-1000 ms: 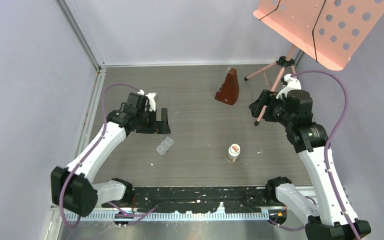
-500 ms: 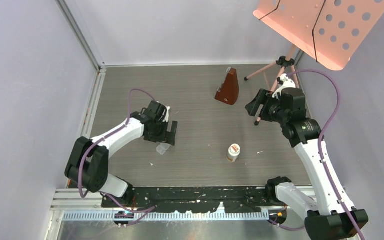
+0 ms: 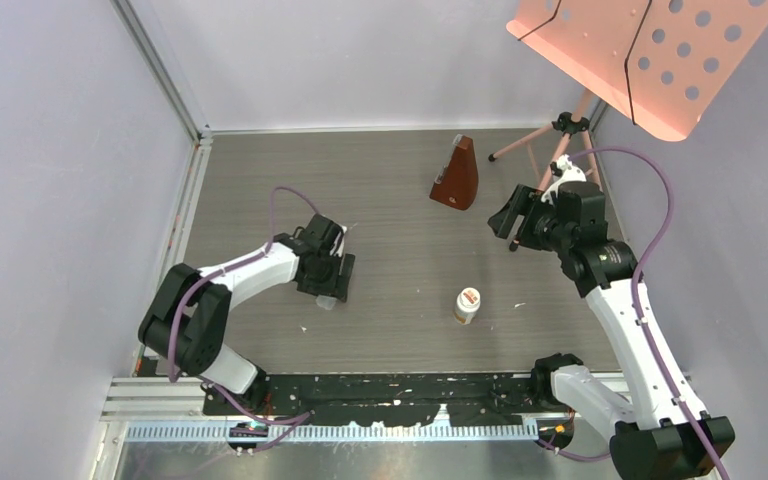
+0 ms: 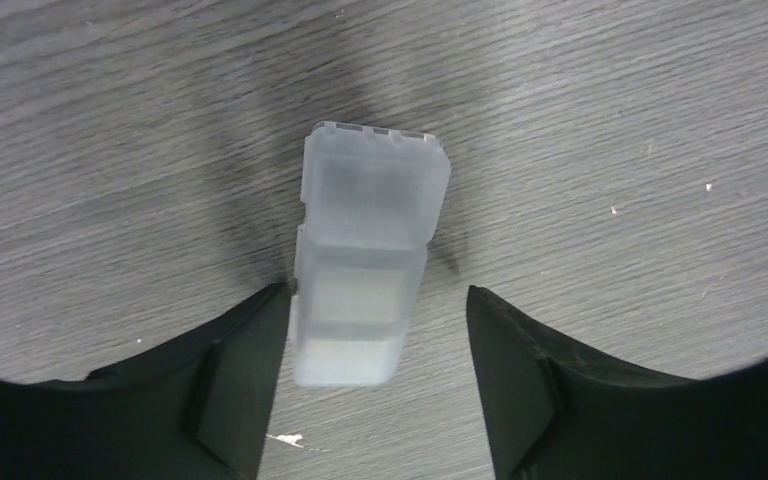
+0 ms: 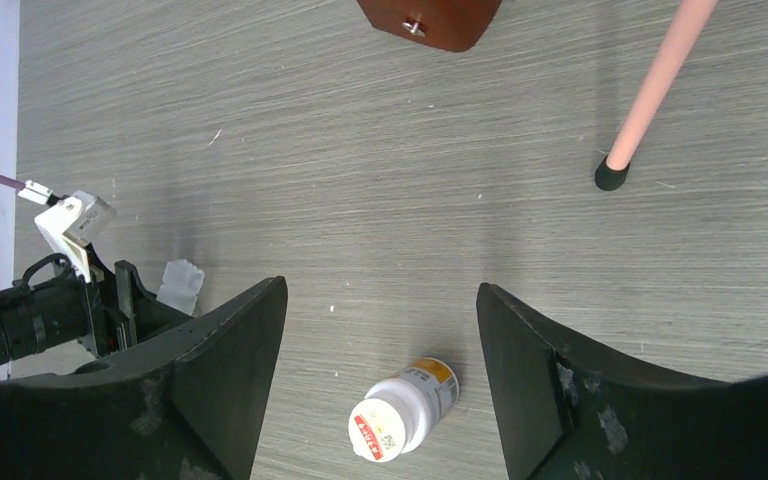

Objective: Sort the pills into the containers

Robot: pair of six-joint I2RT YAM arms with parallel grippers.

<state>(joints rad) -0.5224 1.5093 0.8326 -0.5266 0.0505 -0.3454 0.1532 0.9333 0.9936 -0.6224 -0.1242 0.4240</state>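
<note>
A white bottle [image 3: 468,305] with an orange label stands on the gray table [image 3: 400,200], near the front edge. I tell where everything else is from that bottle.

The little clear box [image 4: 370,230] lies flat on the table, well apart from the bottle, on the left arm's side. It is a short strip of square parts. The plastic is cloudy, so I cannot tell if any pills are inside.

The left gripper [image 4: 372,340] is down low at the box, with its jaws apart and the near end of the box between them. One black finger [image 4: 230,370] touches the long side of the box. The other finger [image 4: 520,380] is just beside the box, with a bit of bare table showing between them. The box is not squeezed.

The right gripper [image 5: 380,290] hangs in the air past the bottle, toward the back wall and a bit to the right arm's side. Its jaws are wide apart and hold nothing. From its own camera the bottle shows on the table between the two fingers.

A brown wooden pyramid [image 3: 457,178] stands farther back from the bottle, well apart from it. A pink stand [image 3: 650,50] rises in the back corner on the right arm's side of the bottle. One thin pink leg [image 5: 655,85] of it ends in a black foot on the table.
</note>
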